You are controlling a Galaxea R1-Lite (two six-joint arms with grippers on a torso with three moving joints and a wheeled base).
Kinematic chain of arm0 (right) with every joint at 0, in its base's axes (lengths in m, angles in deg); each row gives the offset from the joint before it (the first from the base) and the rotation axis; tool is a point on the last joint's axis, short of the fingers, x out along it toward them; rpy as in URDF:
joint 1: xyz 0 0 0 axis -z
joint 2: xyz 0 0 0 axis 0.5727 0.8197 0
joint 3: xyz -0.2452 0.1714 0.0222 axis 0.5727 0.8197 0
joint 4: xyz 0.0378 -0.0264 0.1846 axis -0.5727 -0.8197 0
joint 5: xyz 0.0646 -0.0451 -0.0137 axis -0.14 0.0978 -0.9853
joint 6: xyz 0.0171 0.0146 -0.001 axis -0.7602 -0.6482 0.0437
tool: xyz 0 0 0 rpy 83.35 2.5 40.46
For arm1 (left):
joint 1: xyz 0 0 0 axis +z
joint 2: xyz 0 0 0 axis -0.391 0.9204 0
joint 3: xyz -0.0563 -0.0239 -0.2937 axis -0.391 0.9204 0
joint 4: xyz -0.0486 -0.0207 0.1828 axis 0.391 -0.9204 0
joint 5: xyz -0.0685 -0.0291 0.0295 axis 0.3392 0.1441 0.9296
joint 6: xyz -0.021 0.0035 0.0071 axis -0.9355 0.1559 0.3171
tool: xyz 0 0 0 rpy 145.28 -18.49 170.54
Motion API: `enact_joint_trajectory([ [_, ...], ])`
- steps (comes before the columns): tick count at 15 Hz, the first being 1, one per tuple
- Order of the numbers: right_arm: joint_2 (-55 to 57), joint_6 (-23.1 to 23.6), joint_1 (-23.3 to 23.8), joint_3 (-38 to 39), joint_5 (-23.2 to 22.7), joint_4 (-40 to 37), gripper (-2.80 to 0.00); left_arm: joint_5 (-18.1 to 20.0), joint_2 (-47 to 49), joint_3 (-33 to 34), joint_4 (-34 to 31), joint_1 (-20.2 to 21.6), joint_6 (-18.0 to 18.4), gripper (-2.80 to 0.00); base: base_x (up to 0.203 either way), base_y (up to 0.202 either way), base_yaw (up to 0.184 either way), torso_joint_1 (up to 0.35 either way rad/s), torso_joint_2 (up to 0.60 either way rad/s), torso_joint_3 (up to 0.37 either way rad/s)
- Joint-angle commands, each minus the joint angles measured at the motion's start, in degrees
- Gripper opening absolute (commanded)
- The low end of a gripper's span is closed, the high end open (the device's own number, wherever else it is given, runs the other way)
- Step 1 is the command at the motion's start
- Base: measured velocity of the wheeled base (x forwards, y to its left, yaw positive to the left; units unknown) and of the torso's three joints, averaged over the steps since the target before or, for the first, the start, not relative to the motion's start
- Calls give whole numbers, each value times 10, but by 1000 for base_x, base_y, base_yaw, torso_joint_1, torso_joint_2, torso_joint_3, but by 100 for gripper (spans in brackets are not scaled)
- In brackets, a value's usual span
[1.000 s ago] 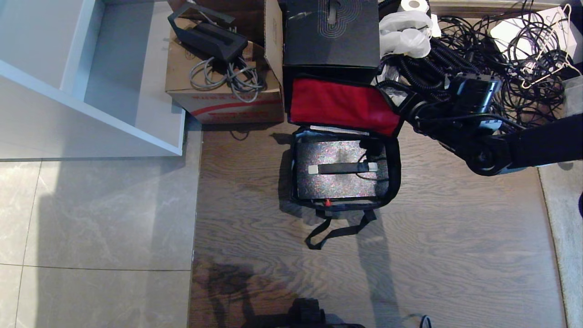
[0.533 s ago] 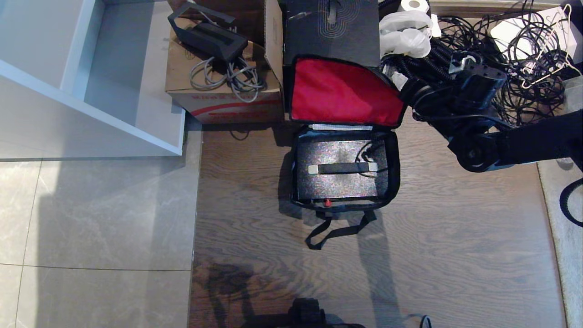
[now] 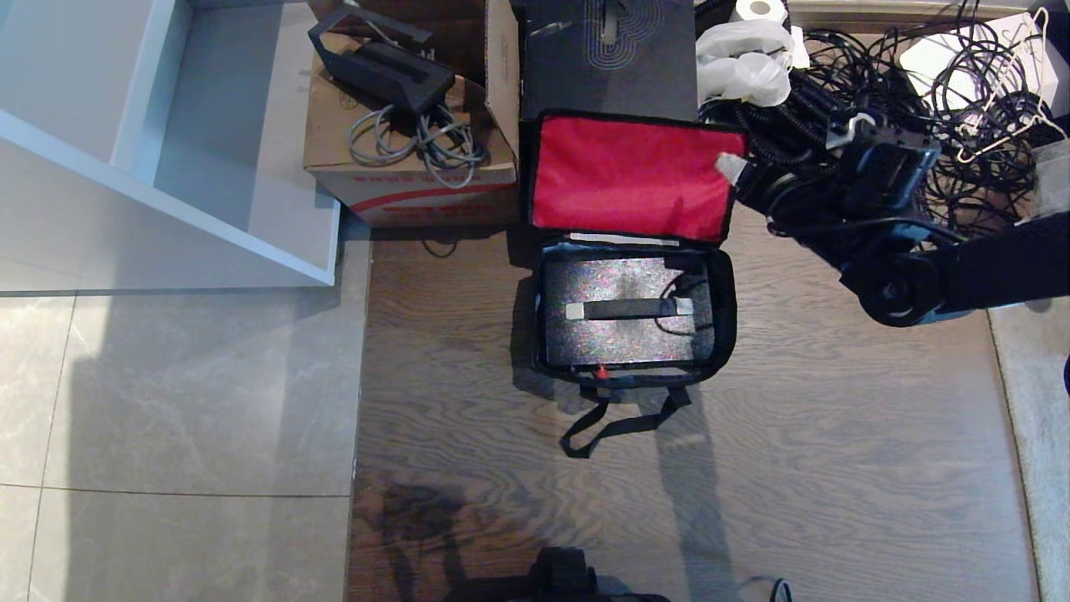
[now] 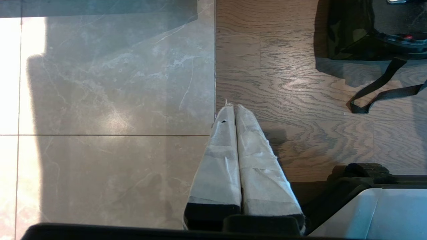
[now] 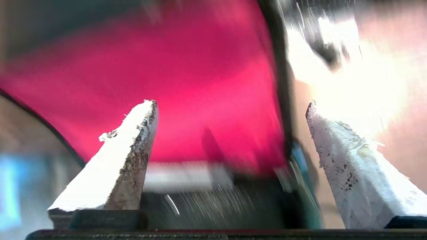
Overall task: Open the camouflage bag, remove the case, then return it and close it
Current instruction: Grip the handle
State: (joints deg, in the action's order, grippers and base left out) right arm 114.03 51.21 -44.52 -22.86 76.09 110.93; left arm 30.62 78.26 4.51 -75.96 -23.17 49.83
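Two end effectors belong to this robot, and only the right end effector point(image 3: 736, 171) is at work: it hangs just beside the far right corner of the camouflage bag's raised lid point(image 3: 631, 176), its taped fingers point(image 5: 133, 146) spread wide apart and gripping nothing. In the right wrist view the lid's red lining and its black edge fill the space past the fingers, with the edge lying between the two fingertips; whether either finger touches the lid I cannot tell.

The camouflage bag point(image 3: 726, 309) sits open on the wooden floor point(image 3: 836, 435), its lid standing up against the black box with a swirl pattern point(image 3: 608, 58) behind it. The case point(image 3: 627, 313) lies flat inside the bag, handle up, a small red latch at its near edge. From the bag's near side, black strap handles point(image 3: 623, 422) trail on the floor.

The left end effector point(image 4: 235, 116) hangs parked above the floor well to the near left of the bag, its fingers pressed together and empty.
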Motion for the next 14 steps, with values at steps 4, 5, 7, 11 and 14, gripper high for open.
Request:
enact_joint_trajectory([
  [4,-6,24,0,142,-17,-12,-280,0,0,0,0,0,0,-280,0,0,0,0,0,0],
  [5,-9,30,3,157,-17,-21,-280,0,0,0,0,0,0,-280,0,0,0,0,0,0],
  [7,-12,42,6,187,-17,-49,-280,0,0,0,0,0,1,-280,0,0,0,0,0,0],
  [11,-21,63,4,245,-13,-114,-280,0,0,0,0,0,0,-280,0,0,0,0,0,0],
  [14,-25,67,-4,264,-12,-118,-280,0,0,0,0,0,0,-280,0,0,0,0,0,0],
])
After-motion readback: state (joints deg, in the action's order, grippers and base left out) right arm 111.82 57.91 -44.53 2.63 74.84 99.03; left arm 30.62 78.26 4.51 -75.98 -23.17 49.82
